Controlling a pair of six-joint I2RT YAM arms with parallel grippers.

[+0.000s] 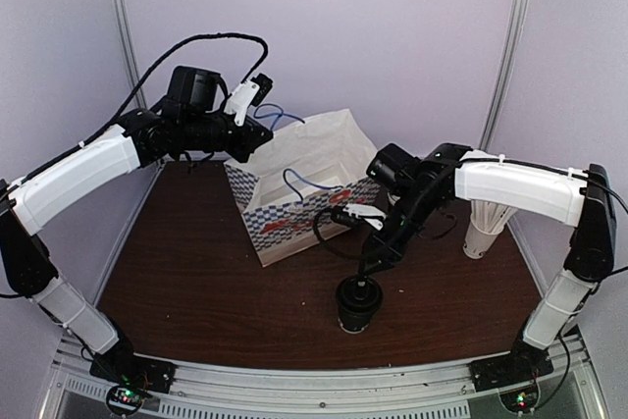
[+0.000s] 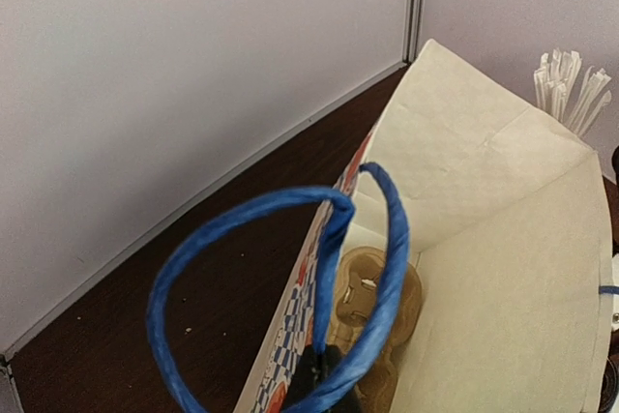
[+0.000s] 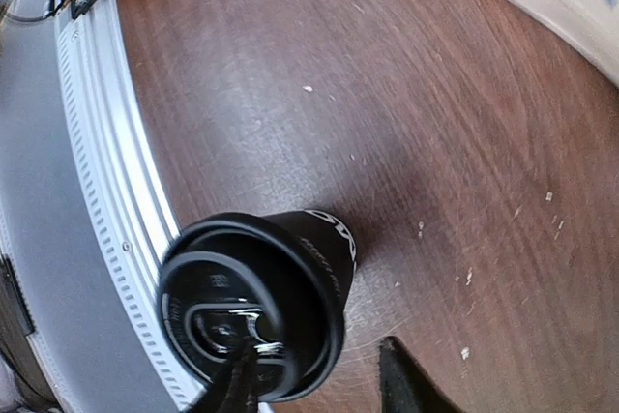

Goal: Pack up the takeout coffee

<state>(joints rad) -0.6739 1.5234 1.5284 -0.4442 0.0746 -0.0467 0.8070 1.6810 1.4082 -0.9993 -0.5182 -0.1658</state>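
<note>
Black paper cup (image 3: 327,239), round plastic lid (image 3: 250,282)

White lettering on side of takeout coffee (image 3: 280,278), too blurred to read (red print on paper bag (image 1: 304,213) likewise).

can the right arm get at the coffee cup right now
Likely yes: the right end effector sits just above the coffee cup, fingers apart, nothing between them; the cup stands apart from the bag.
</note>
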